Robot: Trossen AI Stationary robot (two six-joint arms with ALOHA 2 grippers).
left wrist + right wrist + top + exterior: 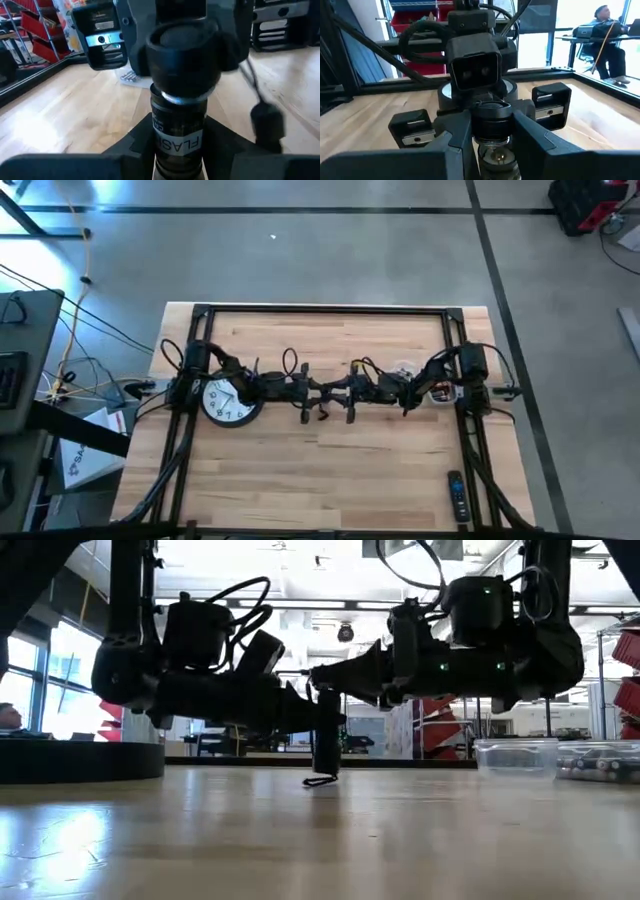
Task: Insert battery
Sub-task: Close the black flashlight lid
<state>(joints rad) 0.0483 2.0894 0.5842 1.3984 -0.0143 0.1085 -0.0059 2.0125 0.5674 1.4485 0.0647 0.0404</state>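
My left pincer [177, 150] clenched on the flashlight [177, 125] at mid-table, my right pincer [492, 135] gripping its tail cap, clock [230, 402] just beside my left arm, remote [455, 495] near the right front edge, bare wood [330, 470] open in front

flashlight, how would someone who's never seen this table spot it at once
Find the middle of the wooden table, where the two dark arms meet tip to tip. Between them is the flashlight, a dark cylinder printed with "FLAS", clamped in the left gripper and the right gripper. Unlike the wall clock or remote, it is held.
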